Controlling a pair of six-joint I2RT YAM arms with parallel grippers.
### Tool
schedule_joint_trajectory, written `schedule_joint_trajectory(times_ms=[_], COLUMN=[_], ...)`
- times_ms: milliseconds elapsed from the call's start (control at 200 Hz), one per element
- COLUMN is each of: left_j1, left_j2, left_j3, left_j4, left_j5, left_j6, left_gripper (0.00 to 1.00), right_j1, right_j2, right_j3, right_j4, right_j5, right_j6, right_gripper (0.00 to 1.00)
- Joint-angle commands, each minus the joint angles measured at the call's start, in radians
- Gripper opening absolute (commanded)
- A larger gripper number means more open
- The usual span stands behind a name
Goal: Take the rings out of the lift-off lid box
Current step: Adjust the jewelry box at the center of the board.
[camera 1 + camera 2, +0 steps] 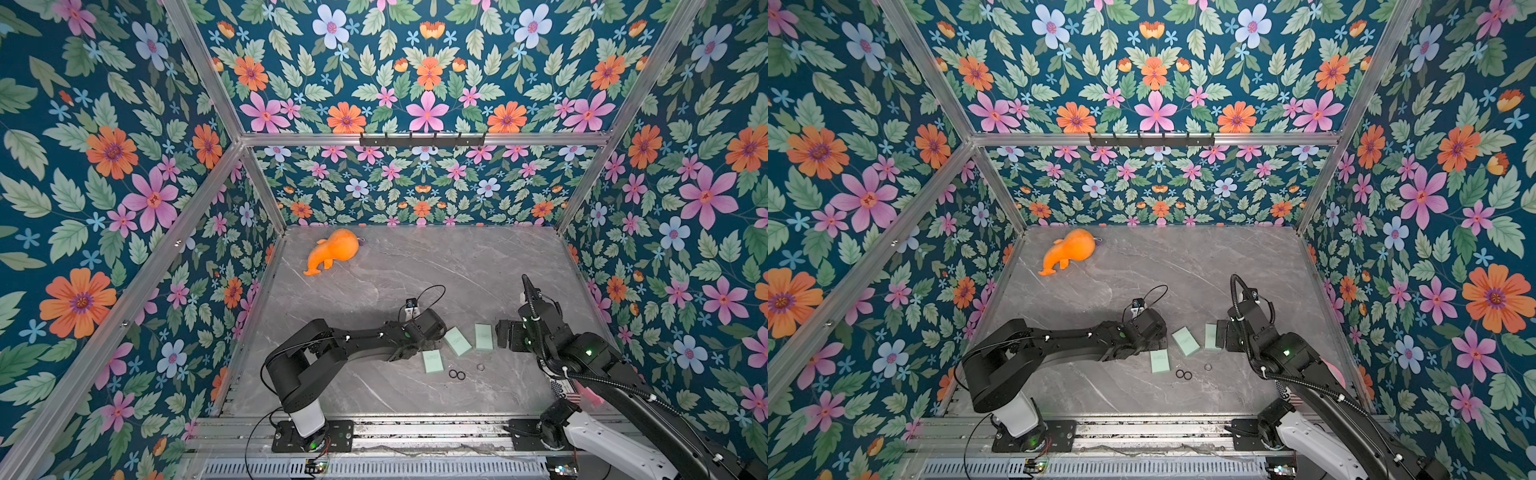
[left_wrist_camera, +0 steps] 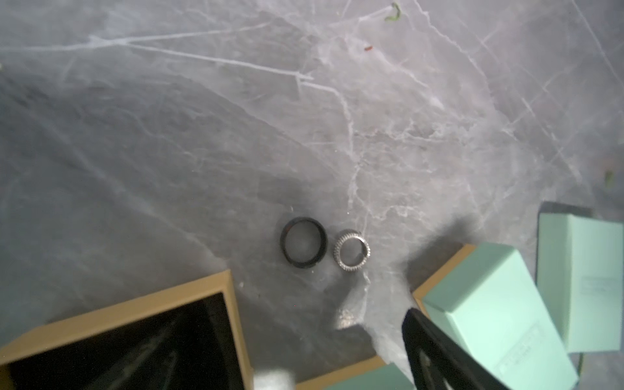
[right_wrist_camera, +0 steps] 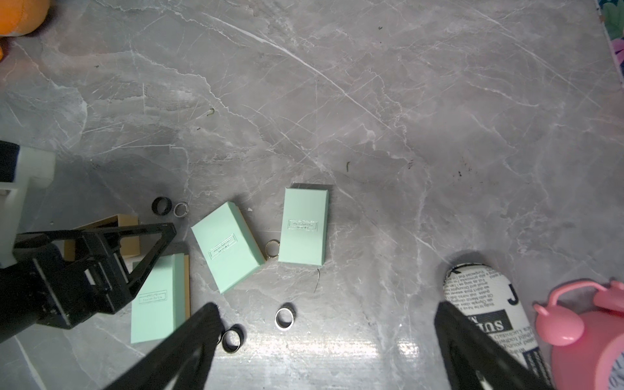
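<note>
Resting on veined marble (image 3: 371, 101): thin rings (image 2: 285, 244); left gripper (image 3: 148, 250), right gripper (image 3: 326, 307) splayed, empty.

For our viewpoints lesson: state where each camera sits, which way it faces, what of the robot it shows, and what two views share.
Top views: high behind the arm bases, tilted down over the marble table; left arm and right arm show.
Left wrist: on the left arm, facing down at a black ring beside a silver ring; both fingers show.
Right wrist: on the right arm, facing down at mint-green boxes; the open right gripper shows.
Shared: both wrist views show that ring pair.
</note>
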Motion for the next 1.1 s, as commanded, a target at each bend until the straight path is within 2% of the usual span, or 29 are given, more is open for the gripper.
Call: schedule_joint_trajectory(times_ms=[0, 190, 520, 615, 720, 930, 1015, 1095], left_j1=[0.003, 0.011, 0.033, 0.034, 0.035, 0.029, 0.001, -0.053], left_j2=[0.016, 0.014, -0.133, -0.176, -0.263, -0.479, -0.544, -0.573], left_j3=[-0.013, -0.003, 0.109, 0.135, 0.106, -0.11, -0.195, -0.225], left_j4=[-0.044, -0.077, -0.169, -0.207, -0.217, -0.118, -0.068, -0.065], left_j5=[0.083, 0.082, 0.025, -0.017, -0.058, -0.065, -0.072, -0.131], left_j6=[0.13, 0.272, 0.436, 0.436, 0.332, -0.046, -0.187, -0.294], left_gripper=[0.99, 0.99, 0.99, 0.99, 0.99, 1.0, 0.99, 0.99], right_j1=[0.0, 0.0, -0.015, -0.018, -0.023, -0.023, -0.023, -0.031], right_j2=[0.008, 0.023, 0.101, 0.136, 0.198, 0.357, 0.398, 0.432], right_j3=[0.002, 0.003, 0.021, 0.029, 0.038, 0.08, 0.081, 0.072], right_j4=[0.01, 0.012, 0.004, -0.004, -0.004, -0.012, 0.007, 0.036], right_j5=[-0.003, -0.013, -0.06, -0.076, -0.115, -0.15, -0.148, -0.149], right_j6=[0.018, 0.016, 0.004, -0.001, -0.012, -0.028, -0.027, -0.025], right_gripper=[1.0, 1.0, 1.0, 1.0, 0.99, 1.0, 1.0, 1.0])
